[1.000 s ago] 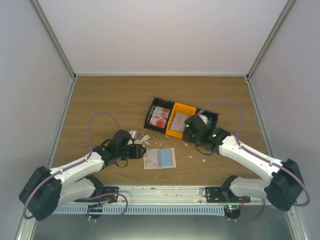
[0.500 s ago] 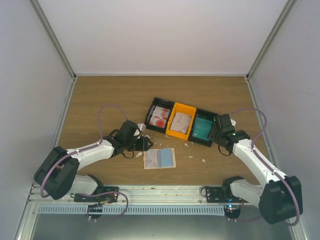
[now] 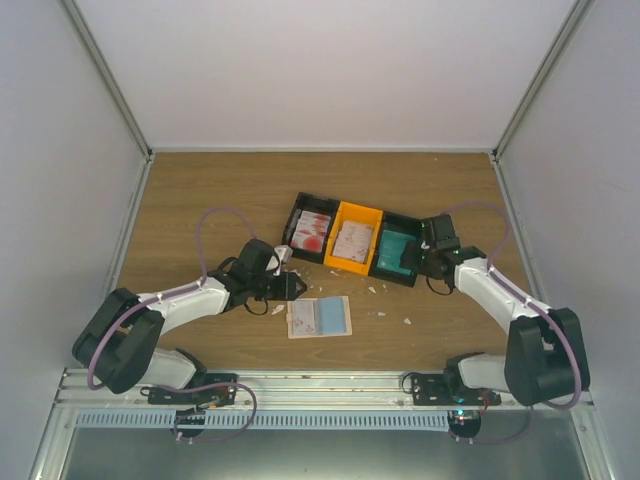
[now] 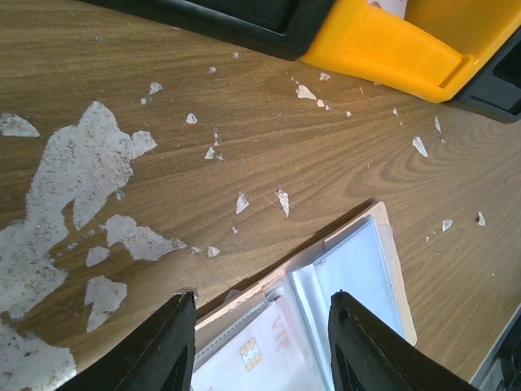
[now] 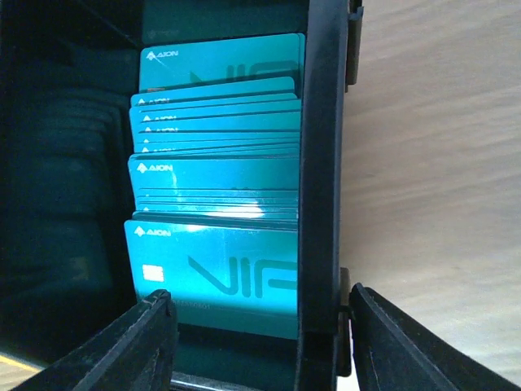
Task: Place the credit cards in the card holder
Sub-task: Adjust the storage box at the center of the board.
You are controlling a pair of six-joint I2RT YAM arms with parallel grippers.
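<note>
So the card holder [image 3: 320, 316] is lying wide open and flat on the wood table [image 3: 200, 190], toward the front and roughly midway between the two arms. It has tan edging and clear plastic sleeves inside. From above, the left half looks pale pinkish and the right half bluish. The left wrist view shows a white card [image 4: 244, 358] with a gold chip and reddish lettering sitting in one sleeve.

The other credit cards are further back in the three-bin tray [image 3: 297, 225]:
- red-blotched cards [image 3: 314, 232] in the left black bin
- pinkish cards [image 3: 353, 240] in the orange middle bin
- an overlapping row of teal cards [image 5: 216, 220] lying face up in the right black bin

The left gripper [image 3: 295, 288] sits right at the holder's far-left corner, fingers apart, nothing pinched. The right gripper [image 5: 274, 342] has its fingers spread either side of the teal bin's outer wall, not clamped on any card. White flaky scraps [image 4: 81, 179] are scattered over the wood around the holder.
</note>
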